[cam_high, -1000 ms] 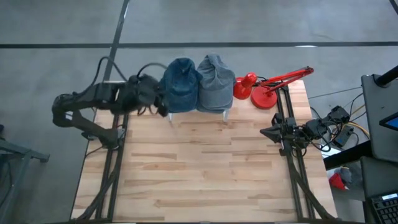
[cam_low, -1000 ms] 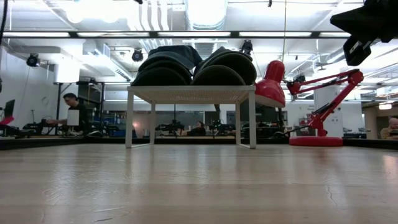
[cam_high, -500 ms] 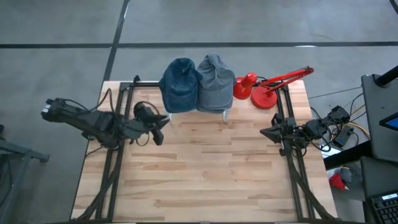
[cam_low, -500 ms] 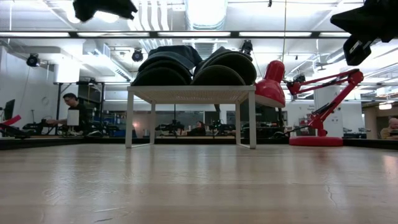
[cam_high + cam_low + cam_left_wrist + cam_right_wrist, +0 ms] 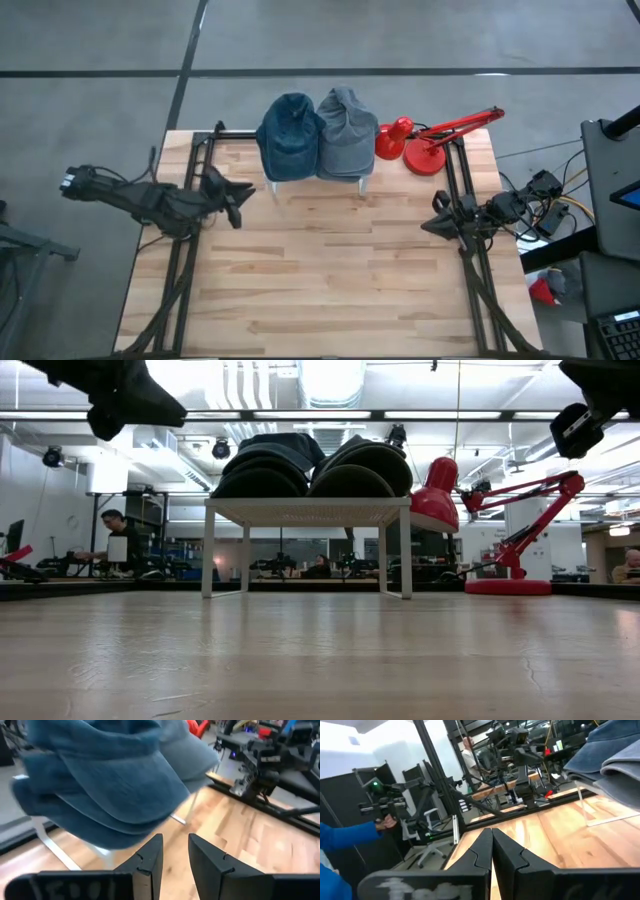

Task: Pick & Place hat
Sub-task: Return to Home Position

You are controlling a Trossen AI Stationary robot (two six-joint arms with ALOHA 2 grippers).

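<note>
A blue hat (image 5: 290, 135) and a grey hat (image 5: 347, 130) sit side by side on top of a small white rack (image 5: 305, 510) at the table's far edge. In the left wrist view the blue hat (image 5: 100, 785) shows stacked layers whose brims hang over the rack's edge, with the grey hat (image 5: 192, 755) behind it. My left gripper (image 5: 235, 190) hovers open to the left of the blue hat and nearer than it, touching nothing (image 5: 175, 855). My right gripper (image 5: 440, 218) waits shut at the table's right side (image 5: 491, 845).
A red desk lamp (image 5: 425, 140) stands right of the rack at the far right corner. The wooden table (image 5: 330, 280) lies bare in front of the rack. A person (image 5: 115, 535) sits in the room beyond, and a blue sleeve (image 5: 345, 840) shows in the right wrist view.
My left gripper has drawn back from the blue hat, moving toward the table's left and near side, and has come lower in the low view. Both hats have stayed on the rack.
</note>
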